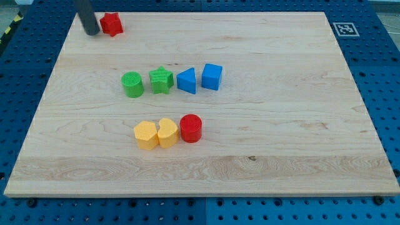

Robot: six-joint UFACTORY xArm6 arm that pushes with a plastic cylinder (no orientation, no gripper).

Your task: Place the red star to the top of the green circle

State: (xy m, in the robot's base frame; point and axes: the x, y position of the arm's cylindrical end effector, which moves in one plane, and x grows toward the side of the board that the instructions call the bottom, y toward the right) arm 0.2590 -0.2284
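The red star (112, 24) lies near the board's top left corner. My tip (91, 32) stands just to the star's left, close to it or touching it. The green circle (132, 84) sits lower down, left of the board's middle, at the left end of a row of blocks. The red star is above the green circle and a little to its left, well apart from it.
Right of the green circle stand a green star (161, 80), a blue triangle (187, 80) and a blue cube (212, 76). Below them are two yellow blocks (146, 134) (167, 132) and a red cylinder (191, 128). The wooden board (281, 137) has a marker tag (344, 29) off its top right.
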